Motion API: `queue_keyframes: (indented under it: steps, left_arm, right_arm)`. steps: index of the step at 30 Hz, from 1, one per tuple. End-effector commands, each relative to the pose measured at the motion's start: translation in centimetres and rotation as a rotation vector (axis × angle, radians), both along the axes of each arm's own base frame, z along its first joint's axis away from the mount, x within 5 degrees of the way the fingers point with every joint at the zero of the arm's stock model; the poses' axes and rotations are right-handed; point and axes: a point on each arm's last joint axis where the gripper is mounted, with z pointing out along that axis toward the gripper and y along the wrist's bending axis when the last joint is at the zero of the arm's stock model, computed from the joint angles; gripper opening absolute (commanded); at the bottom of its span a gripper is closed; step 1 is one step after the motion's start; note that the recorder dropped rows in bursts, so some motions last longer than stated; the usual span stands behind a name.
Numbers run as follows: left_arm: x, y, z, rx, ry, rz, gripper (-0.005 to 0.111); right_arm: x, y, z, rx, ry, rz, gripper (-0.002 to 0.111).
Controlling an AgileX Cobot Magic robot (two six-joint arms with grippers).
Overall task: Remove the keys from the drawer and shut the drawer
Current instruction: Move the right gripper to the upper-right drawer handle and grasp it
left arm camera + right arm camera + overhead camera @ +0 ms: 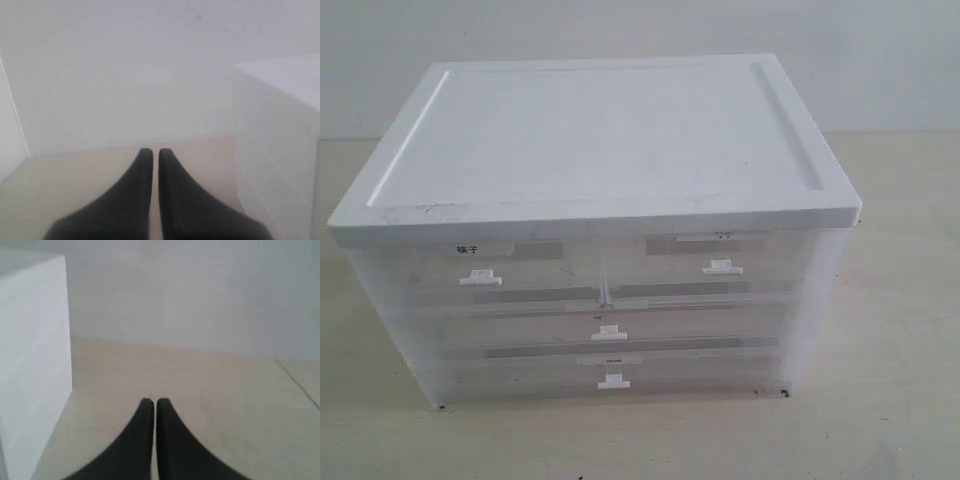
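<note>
Where the cabinet stands: the cabinet point(605, 140) sits on a beige table point(905, 340), with a flat white top and cloudy clear drawer fronts facing the exterior camera.
Drawer: the drawer point(720, 255) is the right half of the top row, under a faint small label. Its front is flush with its neighbours, so it looks shut.
Tab: a small white tab point(722, 267) at the middle of the drawer front, with nothing touching it.
Keys: they cannot be made out. The cloudy front blurs whatever lies inside, so they may be behind it.
Black-label drawer: the black-label drawer point(480, 262) is just beside the drawer, in the left half of the same row, and is also flush.
Wide drawers: two wide drawers point(610, 335) are stacked below, each with a centre tab.
Left gripper: the left gripper point(152, 152) has its black jaws together, with only a thin slit between the tips.
Ahead of the left jaws: bare table, then a pale wall point(125, 75). The cabinet's side stands off to one side of the tips, apart from them.
Right gripper: the right gripper point(154, 402) has its jaws together, the tips all but touching.
Ahead of the right jaws: open table running to the wall. The cabinet's other side stands off to one side, apart from the tips.
Drawer from the jaws: each pair faces along a side of the cabinet, away from its front.
</note>
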Motion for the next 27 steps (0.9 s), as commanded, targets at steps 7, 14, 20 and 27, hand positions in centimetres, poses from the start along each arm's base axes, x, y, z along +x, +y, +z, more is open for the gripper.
queue_keyframes:
  steps: [7, 14, 20, 27]
  left_arm:
    - [-1.7, -1.4, 4.7, -0.387, -0.558, -0.293, 0.004]
    - [-2.0, -4.0, 8.1, -0.346, -0.431, -0.582, 0.004]
    - [2.5, -7.0, 8.6, -0.222, 0.062, -0.921, 0.004]
    - [4.6, -6.9, 1.3, -0.185, 0.245, -0.907, 0.004]
  right_arm:
    - [-1.4, 0.9, 5.0, 0.090, -0.577, 0.124, 0.000]
    - [-1.8, 1.0, 5.6, 0.484, -0.602, 0.257, 0.000]
    - [1.4, 3.5, 6.4, 0.280, -0.233, 0.409, 0.000]
    - [4.1, 6.5, 4.5, 0.099, -0.083, 0.752, 0.000]
